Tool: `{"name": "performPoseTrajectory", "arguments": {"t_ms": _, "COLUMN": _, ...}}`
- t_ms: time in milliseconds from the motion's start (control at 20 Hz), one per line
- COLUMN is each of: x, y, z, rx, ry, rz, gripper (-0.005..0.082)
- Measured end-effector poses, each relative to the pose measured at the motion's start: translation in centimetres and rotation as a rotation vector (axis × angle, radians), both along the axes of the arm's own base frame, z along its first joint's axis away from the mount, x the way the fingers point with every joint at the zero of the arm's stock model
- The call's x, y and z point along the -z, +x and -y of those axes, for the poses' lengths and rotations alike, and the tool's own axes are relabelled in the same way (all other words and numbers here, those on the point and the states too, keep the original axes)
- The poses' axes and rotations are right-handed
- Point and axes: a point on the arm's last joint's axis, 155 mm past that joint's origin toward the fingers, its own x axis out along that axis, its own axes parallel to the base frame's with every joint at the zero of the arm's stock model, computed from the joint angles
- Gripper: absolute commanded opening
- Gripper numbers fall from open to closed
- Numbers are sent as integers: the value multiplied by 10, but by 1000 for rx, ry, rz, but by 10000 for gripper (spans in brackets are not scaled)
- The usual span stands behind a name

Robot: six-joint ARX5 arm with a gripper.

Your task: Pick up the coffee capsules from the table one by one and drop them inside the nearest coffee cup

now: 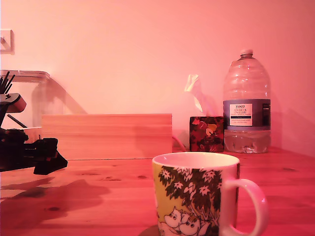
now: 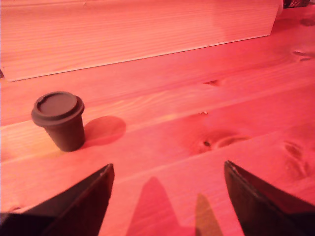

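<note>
i have the claw [image 2: 167, 196] spread wide over the counter [image 2: 197, 123], its 2 dark fingers [image 2: 83, 206] apart with nothing between them. 1 capsule [image 2: 60, 120] stands upright on the planks, rim up, ahead of the claw and off toward 1 finger, not touching it, near the wooden box [image 2: 138, 34]. in the exterior view the arm [image 1: 29, 150] sits at the left edge, just above the counter, well apart from the cup [image 1: 197, 194] in the foreground. behind it stand a tissue box [image 1: 206, 133] and a bottle [image 1: 246, 105]
</note>
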Motion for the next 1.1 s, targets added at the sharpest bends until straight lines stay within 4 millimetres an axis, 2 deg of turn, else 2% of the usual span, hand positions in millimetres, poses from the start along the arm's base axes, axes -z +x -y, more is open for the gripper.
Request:
{"name": "performPoseTrajectory", "arguments": {"t_ms": 400, "x": -1, "y": 0, "z": -2, "rx": -7, "ry": 3, "rz": -9, "gripper": 622}}
{"name": "performPoseTrajectory", "arguments": {"t_ms": 550, "x": 1, "y": 2, "z": -13, "rx": -36, "ry": 1, "rz": -15, "gripper": 622}}
{"name": "performPoseTrajectory", "arguments": {"t_ms": 700, "x": -1, "y": 6, "z": -35, "rx": -91, "ry": 1, "rz": -10, "gripper": 622}}
{"name": "performPoseTrajectory", "arguments": {"t_ms": 850, "x": -11, "y": 12, "z": -51, "rx": -127, "ry": -3, "rz": 35, "gripper": 622}}
{"name": "performPoseTrajectory", "arguments": {"t_ms": 950, "x": -22, "y": 16, "z": -53, "rx": -133, "ry": -9, "rz": 85, "gripper": 622}}
{"name": "performPoseTrajectory", "arguments": {"t_ms": 1050, "x": -17, "y": 18, "z": -53, "rx": -137, "ry": -23, "rz": 97, "gripper": 622}}
{"name": "performPoseTrajectory", "arguments": {"t_ms": 1100, "x": -7, "y": 17, "z": -53, "rx": -140, "ry": -32, "rz": 81, "gripper": 622}}
